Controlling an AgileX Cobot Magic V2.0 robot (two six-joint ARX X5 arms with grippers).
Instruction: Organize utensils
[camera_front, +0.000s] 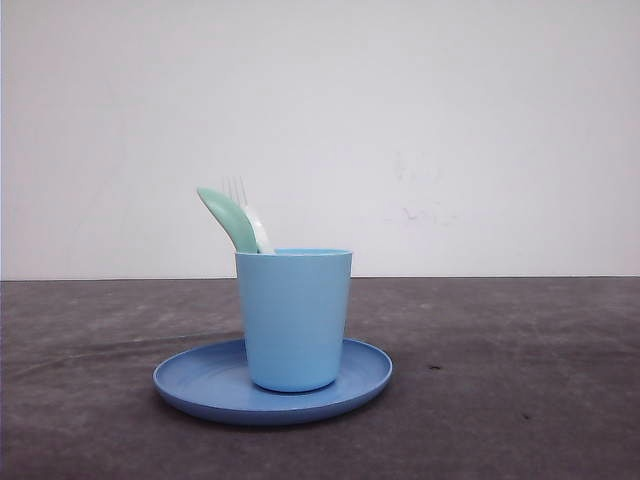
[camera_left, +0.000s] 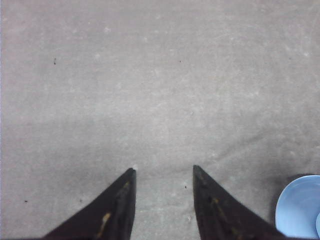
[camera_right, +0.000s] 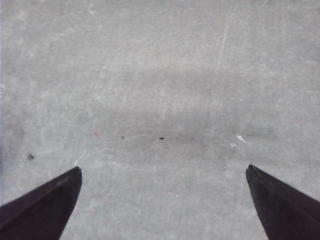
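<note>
In the front view a mint-green spoon (camera_front: 226, 215) and a white fork (camera_front: 250, 215) stand together in a light blue cup (camera_front: 293, 318), leaning to the left over its rim. The cup stands upright on a round blue plate (camera_front: 195, 384). My left gripper (camera_left: 164, 171) hangs open over bare grey table, nothing between its dark fingers; the plate's edge (camera_left: 297, 206) shows beside it in the left wrist view. My right gripper (camera_right: 163, 170) is open wide above bare table, holding nothing.
The table (camera_front: 520, 400) is dark grey and speckled, with a plain white wall (camera_front: 450, 130) behind it. Bare tabletop lies on both sides of the plate.
</note>
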